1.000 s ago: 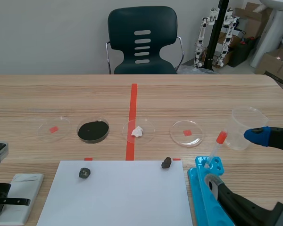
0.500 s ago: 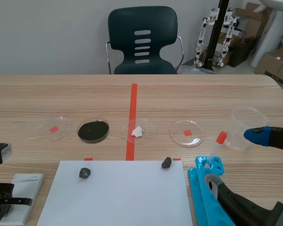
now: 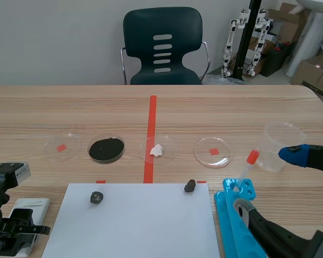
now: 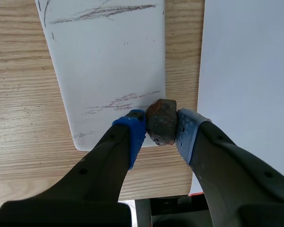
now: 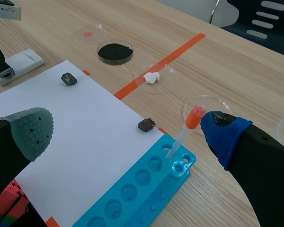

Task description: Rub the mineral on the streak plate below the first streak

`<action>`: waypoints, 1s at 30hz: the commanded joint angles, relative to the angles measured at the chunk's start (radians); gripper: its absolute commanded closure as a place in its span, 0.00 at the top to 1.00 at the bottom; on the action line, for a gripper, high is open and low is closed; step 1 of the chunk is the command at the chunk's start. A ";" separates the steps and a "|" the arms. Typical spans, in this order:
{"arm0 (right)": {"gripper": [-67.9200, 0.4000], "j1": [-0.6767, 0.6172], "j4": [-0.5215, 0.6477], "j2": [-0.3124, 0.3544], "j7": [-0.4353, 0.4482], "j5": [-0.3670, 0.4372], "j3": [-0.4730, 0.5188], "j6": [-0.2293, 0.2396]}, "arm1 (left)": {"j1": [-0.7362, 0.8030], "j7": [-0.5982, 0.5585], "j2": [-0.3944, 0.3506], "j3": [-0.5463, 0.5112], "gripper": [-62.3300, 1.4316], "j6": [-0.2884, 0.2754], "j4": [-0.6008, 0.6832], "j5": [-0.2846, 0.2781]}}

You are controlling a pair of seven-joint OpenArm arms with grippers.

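The left gripper (image 4: 161, 126) pinched the reddish-brown mineral (image 4: 162, 117) at the near end of the white streak plate (image 4: 109, 61), by a faint streak and well apart from the darker far one. The right gripper (image 5: 128, 132) stood spread.

1. My wooden table (image 3: 258, 113) carries orange-red tape marks.
2. White paper (image 3: 134, 226) lies at the near edge, in the middle.
3. The streak plate (image 3: 35, 206) lies just left of it.
4. Four clear dishes (image 3: 213, 151) sit in a row beyond the paper.
5. A cup (image 3: 282, 138) and a blue rack (image 3: 226, 215) are on my right.
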 commanded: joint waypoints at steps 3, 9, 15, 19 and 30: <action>1.00 0.009 0.015 0.000 0.015 0.014 -0.001 0.000 | 0.003 0.036 0.002 0.005 0.13 0.066 0.001 0.113; 1.00 0.009 0.015 0.000 0.015 0.014 -0.001 0.000 | 0.003 0.078 0.002 0.005 0.13 0.142 0.001 0.242; 1.00 0.009 0.015 0.000 0.015 0.014 -0.001 0.000 | 0.003 0.082 0.002 0.005 0.13 0.185 0.001 0.293; 1.00 0.009 0.015 0.000 0.015 0.014 -0.001 0.000 | 0.003 0.082 0.002 0.005 0.13 0.183 0.001 0.287; 1.00 0.009 0.015 0.000 0.015 0.014 -0.001 0.000 | 0.003 0.047 0.002 0.005 0.13 0.067 0.001 0.098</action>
